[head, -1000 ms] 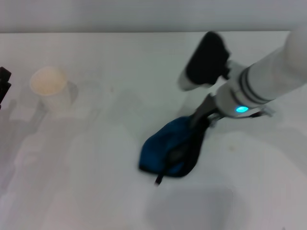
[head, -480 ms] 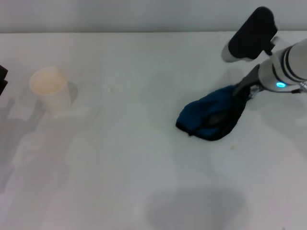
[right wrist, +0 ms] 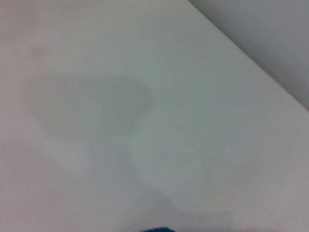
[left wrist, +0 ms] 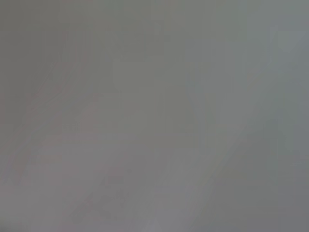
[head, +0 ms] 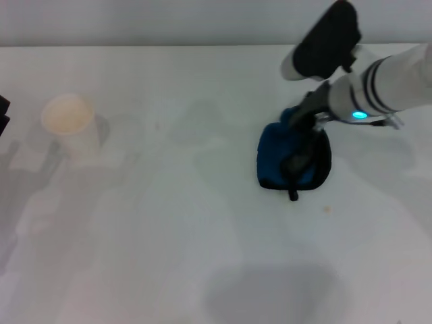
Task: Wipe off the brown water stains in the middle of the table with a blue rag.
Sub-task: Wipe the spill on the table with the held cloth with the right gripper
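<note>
Head view: right gripper (head: 302, 138) is down on the blue rag (head: 291, 160), pinning it to the table (head: 202, 236) toward the far right edge; cloth is bunched under dark fingers, so it looks clamped on the rag, opening width unclear. No brown blotch readable mid-table; only a tiny tan speck (head: 328, 208) just beside the rag on its near side, and another small speck (head: 156, 125) left of centre. Paper cup (head: 69, 125) stands near the far left edge. Left arm barely shows at the left edge, parked.

Left wrist view: blank grey, nothing to tell.

Right wrist view: bare table, rag's blue edge (right wrist: 157, 229) just peeking in.

Judgement: wiping under way; press flat, overlap strokes, cover remaining specks.
</note>
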Controlling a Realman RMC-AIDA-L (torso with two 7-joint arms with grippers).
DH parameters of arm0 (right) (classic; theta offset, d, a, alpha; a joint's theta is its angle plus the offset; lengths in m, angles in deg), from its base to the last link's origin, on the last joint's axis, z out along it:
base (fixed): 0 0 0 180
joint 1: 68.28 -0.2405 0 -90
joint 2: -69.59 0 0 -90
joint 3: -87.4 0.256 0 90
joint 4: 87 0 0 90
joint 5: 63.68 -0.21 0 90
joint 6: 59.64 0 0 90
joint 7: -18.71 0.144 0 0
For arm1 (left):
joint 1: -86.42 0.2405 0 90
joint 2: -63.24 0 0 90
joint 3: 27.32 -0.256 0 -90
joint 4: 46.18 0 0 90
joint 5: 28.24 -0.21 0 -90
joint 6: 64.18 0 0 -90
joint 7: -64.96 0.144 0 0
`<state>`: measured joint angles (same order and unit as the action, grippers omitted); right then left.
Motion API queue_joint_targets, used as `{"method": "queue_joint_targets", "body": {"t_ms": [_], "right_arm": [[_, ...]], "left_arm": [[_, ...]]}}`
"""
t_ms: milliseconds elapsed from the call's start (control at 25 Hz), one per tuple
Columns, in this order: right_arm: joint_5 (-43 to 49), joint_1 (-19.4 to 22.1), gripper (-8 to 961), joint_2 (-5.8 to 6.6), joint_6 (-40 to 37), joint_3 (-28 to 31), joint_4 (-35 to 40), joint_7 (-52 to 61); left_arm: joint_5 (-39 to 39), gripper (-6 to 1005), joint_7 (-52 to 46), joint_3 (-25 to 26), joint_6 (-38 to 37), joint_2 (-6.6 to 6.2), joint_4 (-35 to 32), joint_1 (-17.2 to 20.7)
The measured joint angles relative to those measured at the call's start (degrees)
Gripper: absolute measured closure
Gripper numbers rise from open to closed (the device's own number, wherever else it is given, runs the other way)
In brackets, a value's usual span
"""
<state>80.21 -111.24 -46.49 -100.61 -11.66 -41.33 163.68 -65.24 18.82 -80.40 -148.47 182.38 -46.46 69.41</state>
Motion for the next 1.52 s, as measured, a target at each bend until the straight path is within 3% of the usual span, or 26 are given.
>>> {"method": "queue_joint_targets", "body": {"t_ms": [360,840,1120,1240,1520], "right_arm": [[-9.1,0.2,919,0.03,-0.8,-3.9,0.4,0.1],[-9.2,4.1,920,0.62,-2.3,0.9,1.2,0.1],[-9.2,4.3,909,0.60,-3.1,1.1,1.4,0.1],[-9.1,4.2,786,0.60,-4.3,1.0,1.8,0.0],[-9.1,4.2,688,0.63,-6.9,0.8,2.5,-0.1]], "left_arm": [[0.0,105,0.0,-0.1,-0.5,0.04,0.1,0.4],[0.0,104,0.0,-0.2,-0.7,0.04,0.1,0.5],[0.0,105,0.0,-0.2,-0.7,0.04,0.1,0.5],[0.0,105,0.0,-0.2,-0.7,0.04,0.2,0.5],[0.0,106,0.0,-0.2,-0.7,0.13,0.1,0.4]]}}
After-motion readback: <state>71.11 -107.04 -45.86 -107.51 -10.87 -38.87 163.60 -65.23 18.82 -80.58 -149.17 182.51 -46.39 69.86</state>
